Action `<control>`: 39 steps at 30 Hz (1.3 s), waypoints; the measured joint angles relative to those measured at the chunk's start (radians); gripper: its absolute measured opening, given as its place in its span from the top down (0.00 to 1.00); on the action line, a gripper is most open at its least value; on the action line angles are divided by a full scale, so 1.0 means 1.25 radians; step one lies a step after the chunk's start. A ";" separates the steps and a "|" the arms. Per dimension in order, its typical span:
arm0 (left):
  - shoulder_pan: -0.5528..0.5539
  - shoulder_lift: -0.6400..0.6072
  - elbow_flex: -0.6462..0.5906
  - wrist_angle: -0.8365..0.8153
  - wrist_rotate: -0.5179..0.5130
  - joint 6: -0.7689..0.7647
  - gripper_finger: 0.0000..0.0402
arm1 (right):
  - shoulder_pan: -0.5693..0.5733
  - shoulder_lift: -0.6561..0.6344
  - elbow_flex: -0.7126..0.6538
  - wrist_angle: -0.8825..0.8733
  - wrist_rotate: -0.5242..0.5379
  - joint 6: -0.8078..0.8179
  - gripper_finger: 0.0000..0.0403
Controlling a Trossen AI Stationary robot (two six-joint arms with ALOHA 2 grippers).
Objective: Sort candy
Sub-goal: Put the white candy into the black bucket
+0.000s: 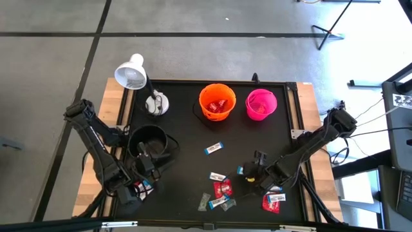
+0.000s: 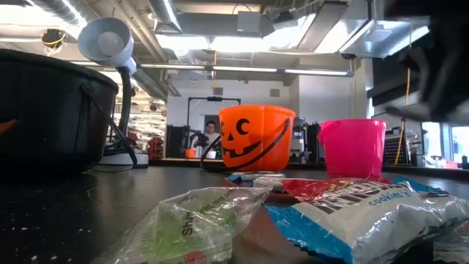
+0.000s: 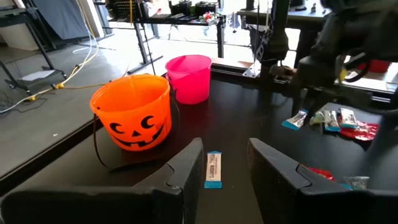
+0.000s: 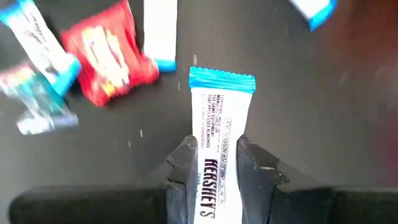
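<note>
Fingers (image 4: pixel 186 163) pinch blue-and-white candy (image 4: pixel 219 124) lengthwise between them.

A robotics lab or workshop: exposed ceiling ducts (image 2: pixel 220 29), concrete floor (image 1: pixel 193 51), tripod stands (image 1: pixel 331 29), equipment racks (image 3: pixel 180 9), loose floor cables (image 3: pixel 56 74).

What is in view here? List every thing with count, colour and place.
table: one, black top, under everything
orange bucket: one, orange, far side, middle
pink bucket: one, pink, right of the orange bucket
black bucket: one, black, left side
lamp: one, white, far left corner
candy: about ten, red, blue-and-white, silvery, scattered near side
left gripper: open, by the black bucket
right gripper: shut on a blue-and-white candy bar
</note>
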 joint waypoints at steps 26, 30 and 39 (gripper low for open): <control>0.322 0.006 0.000 0.602 0.538 0.499 0.70 | 0.000 -0.001 0.215 0.053 0.368 -0.374 0.79; 0.386 0.040 0.000 0.654 0.679 0.501 0.63 | -0.008 -0.001 0.215 0.077 0.386 -0.410 0.79; 0.466 0.153 0.000 0.726 0.809 0.431 0.46 | -0.049 0.002 0.216 0.087 0.384 -0.429 0.79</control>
